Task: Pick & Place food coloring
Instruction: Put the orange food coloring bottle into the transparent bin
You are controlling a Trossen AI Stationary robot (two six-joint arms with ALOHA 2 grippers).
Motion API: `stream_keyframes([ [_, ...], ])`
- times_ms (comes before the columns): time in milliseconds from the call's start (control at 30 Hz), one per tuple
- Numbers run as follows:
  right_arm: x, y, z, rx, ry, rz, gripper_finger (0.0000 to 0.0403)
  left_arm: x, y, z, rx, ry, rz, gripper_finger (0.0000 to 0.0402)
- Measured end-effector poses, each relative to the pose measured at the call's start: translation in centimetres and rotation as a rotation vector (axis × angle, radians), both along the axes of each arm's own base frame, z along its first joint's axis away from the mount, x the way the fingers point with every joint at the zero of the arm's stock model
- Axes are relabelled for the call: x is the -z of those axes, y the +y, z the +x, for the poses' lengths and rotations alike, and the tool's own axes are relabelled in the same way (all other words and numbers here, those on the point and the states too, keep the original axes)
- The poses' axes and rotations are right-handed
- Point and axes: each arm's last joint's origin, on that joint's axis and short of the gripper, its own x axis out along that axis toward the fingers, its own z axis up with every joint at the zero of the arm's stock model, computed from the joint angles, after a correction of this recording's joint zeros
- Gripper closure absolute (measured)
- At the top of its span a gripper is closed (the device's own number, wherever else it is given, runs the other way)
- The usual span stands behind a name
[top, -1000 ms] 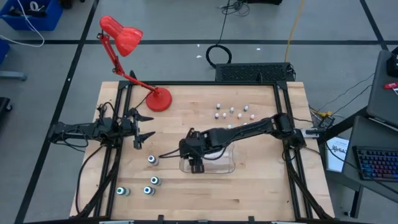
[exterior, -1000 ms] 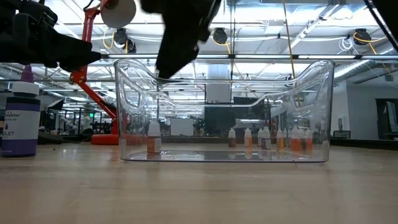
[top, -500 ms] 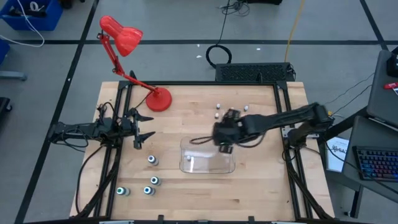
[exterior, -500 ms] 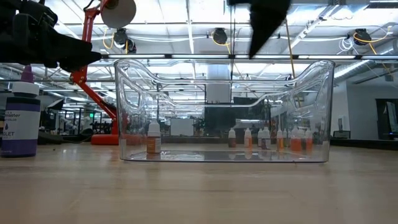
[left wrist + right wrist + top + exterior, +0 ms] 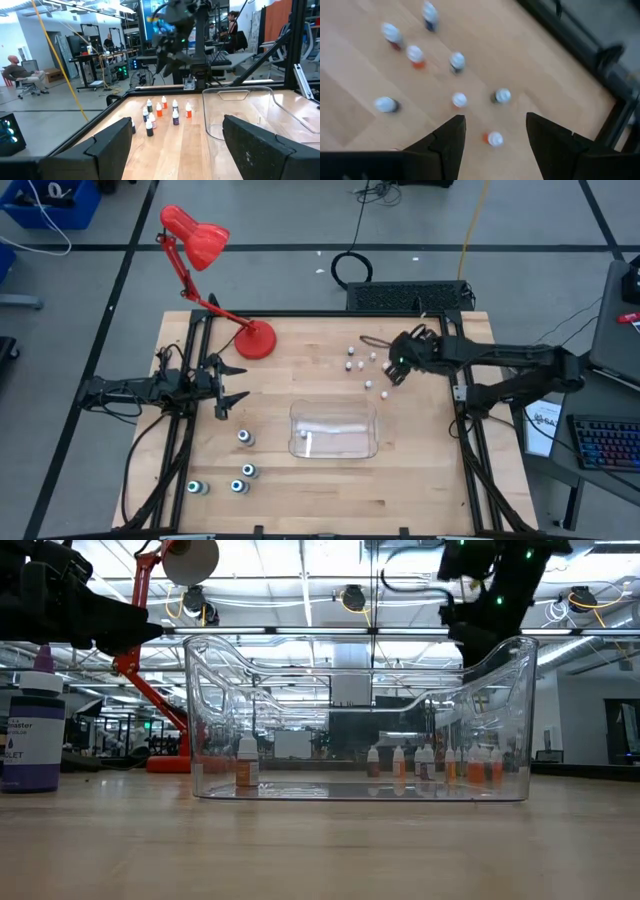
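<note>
Our right gripper point(image 5: 392, 367), fingers spread and empty, hovers over the small food coloring bottles point(image 5: 372, 358) at the table's far right; we should centre on one bottle, descend straight, avoid toppling neighbours. Left gripper point(image 5: 228, 386) waits, spread

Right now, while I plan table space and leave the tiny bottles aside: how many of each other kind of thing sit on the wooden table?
Larger whitish bottles with teal tops: 4
Clear plastic tray: 1
Red desk lamp: 1
Total: 6
</note>
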Motion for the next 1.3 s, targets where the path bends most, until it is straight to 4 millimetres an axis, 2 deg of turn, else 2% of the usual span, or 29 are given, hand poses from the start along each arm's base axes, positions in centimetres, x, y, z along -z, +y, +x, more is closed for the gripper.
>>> stream_keyframes([
  [200,1.3,-2.4,-0.9,0.045,0.038,0.129,0.0207,0.0,0.0,0.0,0.000,0.000,0.000,0.0096],
  [467,2.1,-3.8,-1.5,0.072,0.092,0.196,0.0207,0.0,0.0,0.0,0.000,0.000,0.000,0.0096],
  [667,3.1,-4.1,-1.0,0.073,0.138,0.225,0.0207,0.0,0.0,0.0,0.000,0.000,0.000,0.0096],
  [833,4.9,-4.3,-0.4,0.057,0.151,0.275,0.0207,0.0,0.0,0.0,0.000,0.000,0.000,0.0096],
  [1300,8.0,-3.9,-1.2,0.062,0.174,0.292,0.0207,0.0,0.0,0.0,0.000,0.000,0.000,0.0096],
])
